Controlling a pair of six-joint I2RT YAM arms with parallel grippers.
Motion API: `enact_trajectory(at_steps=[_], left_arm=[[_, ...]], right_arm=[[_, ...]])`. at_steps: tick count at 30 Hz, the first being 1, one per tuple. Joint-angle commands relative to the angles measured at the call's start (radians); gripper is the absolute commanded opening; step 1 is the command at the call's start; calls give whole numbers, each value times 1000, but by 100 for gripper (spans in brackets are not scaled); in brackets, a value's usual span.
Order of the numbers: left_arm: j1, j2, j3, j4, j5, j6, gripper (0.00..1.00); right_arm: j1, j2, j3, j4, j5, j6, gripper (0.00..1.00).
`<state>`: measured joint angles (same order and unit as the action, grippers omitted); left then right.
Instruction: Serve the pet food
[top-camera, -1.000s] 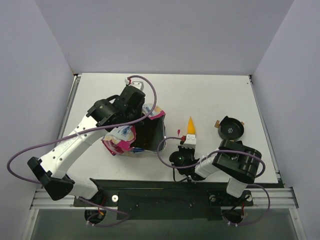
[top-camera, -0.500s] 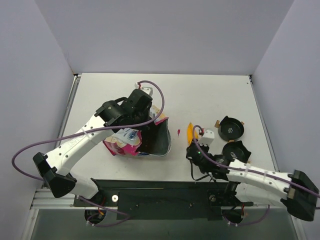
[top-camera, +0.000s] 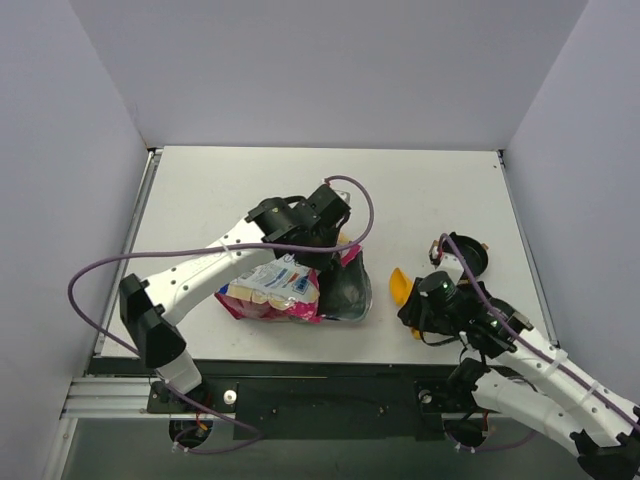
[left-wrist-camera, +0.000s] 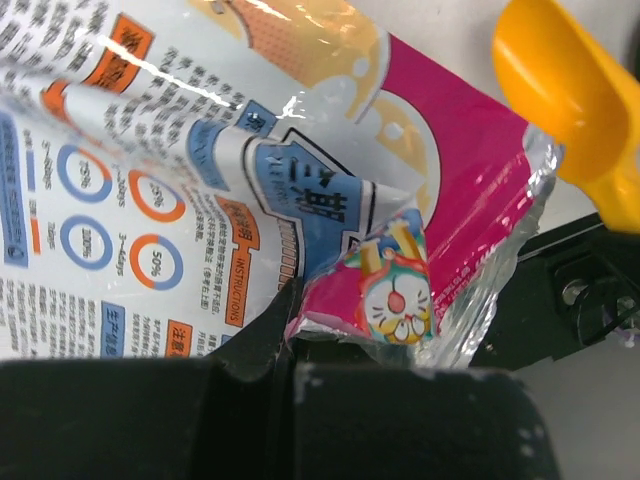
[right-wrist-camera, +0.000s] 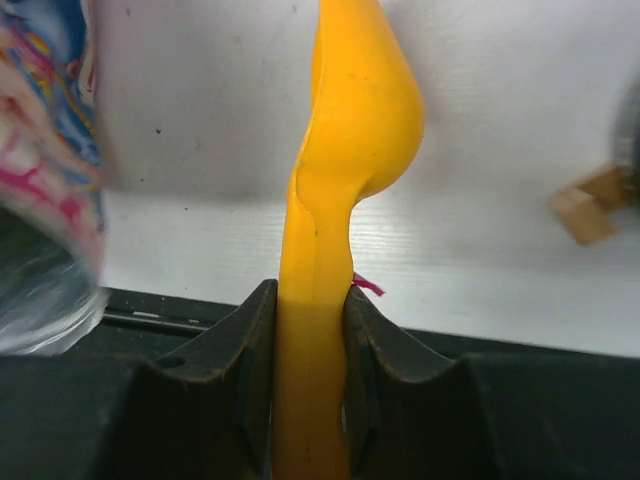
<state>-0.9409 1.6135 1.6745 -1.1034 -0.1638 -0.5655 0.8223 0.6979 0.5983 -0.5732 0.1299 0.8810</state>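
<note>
Our left gripper (left-wrist-camera: 288, 320) has its jaws pinched flat on the top edge of the glossy pink-and-blue cartoon-printed plastic bag (left-wrist-camera: 190, 180). The bag's body spreads ahead of those jaws and to their left. Its dark open mouth (top-camera: 346, 290) faces right, toward our other arm. We cannot make out the dark-brown kibble in any view; the mouth shows only shadow.

Just right of that mouth, not touching it, is the rounded bowl of the orange-yellow plastic scoop (right-wrist-camera: 352, 110). Our right gripper (right-wrist-camera: 308, 300) has its jaws narrow, clamped on the scoop's handle, and the bowl juts straight ahead of them. Beyond these jaws, 2 black round bowls sit on the white table (top-camera: 420, 190).
</note>
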Motion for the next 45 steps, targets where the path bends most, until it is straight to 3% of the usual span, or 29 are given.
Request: enact_trajectory(at_steps=[1,8,13,16,21,25,33,38,45], left_arm=[[4,123,177,102,23,-1,0],[2,215,332,85,9,45,0],[-2,172,288,102,23,64,0],[-1,157,268,88,29,94,0],[-2,138,281,60,29,127,0],[-9,89,232,80,17,145,0],[-16,40,212,62,17,124,0],[-18,-55,104,125,-3,98,0],[-25,-170,-25,214,-6,81,0]], right_arm=[[-46,41,251,-360,51,-137,0],[-45,74,553,-569,-35,-238,0],[-32,40,665,-643,65,-342,0],[-32,52,716,-639,-25,-451,0],[-32,110,652,-518,-255,-455,0],[-38,194,620,-394,-327,-442,0],[-95,440,710,-313,-368,-367,0],[-202,466,664,-321,-461,-375,0],[-219,503,649,-278,-518,-373,0]])
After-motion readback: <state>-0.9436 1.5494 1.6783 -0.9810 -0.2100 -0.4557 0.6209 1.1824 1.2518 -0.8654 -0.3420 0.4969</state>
